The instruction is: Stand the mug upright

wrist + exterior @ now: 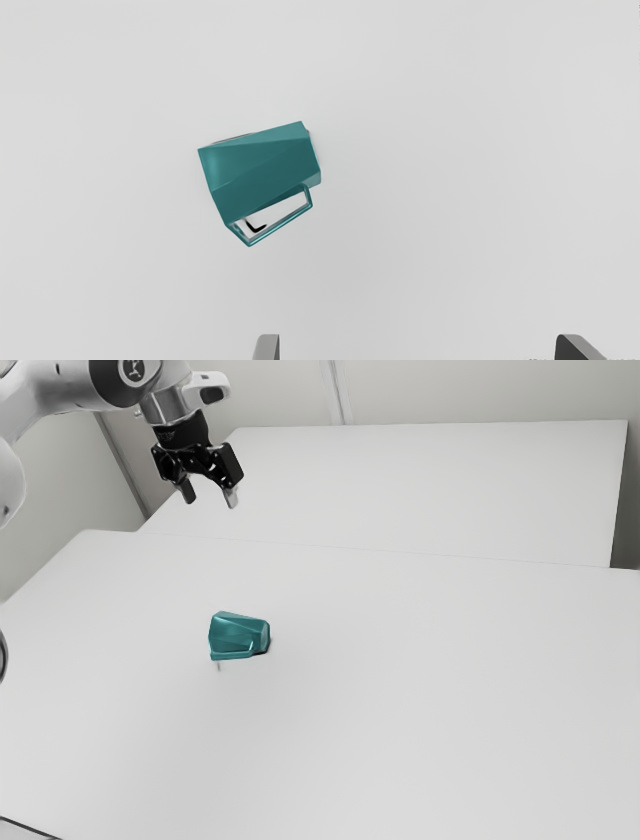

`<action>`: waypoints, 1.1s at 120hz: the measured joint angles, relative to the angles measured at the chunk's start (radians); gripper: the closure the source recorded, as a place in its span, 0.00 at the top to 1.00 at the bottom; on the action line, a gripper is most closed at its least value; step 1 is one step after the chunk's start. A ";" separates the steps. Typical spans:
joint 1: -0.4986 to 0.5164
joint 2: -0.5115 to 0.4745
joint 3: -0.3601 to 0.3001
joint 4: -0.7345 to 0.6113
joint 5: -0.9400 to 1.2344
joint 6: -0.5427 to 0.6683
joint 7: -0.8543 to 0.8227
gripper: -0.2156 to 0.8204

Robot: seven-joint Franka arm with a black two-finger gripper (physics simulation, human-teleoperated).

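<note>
High over the table is my gripper (pixel 211 500), up and toward the exterior view's left from the mug, well apart from it. In the wrist view my gripper (pixel 417 347) is open, its two fingers wide apart with nothing between them. The teal faceted mug (pixel 239 636) lies on its side on the table. From above, the mug (pixel 262 172) shows its flat-sided body and its angular handle, which sticks out on the side nearer my fingers. The inside of the mug is hidden.
The white table (pixel 420 700) spreads widely around the mug. Behind it is another white surface (pixel 430 490), with pale walls (pixel 480 390) beyond. A dark line crosses the exterior view's lower left corner.
</note>
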 joint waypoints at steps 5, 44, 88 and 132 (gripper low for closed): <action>0.000 0.001 0.000 0.000 -0.003 0.000 0.006 0.79; 0.001 0.049 0.116 0.011 -0.101 -0.003 0.042 0.79; 0.012 0.066 0.284 -0.084 -0.338 -0.006 0.073 0.79; 0.111 0.118 0.290 -0.181 -0.527 -0.006 0.123 0.79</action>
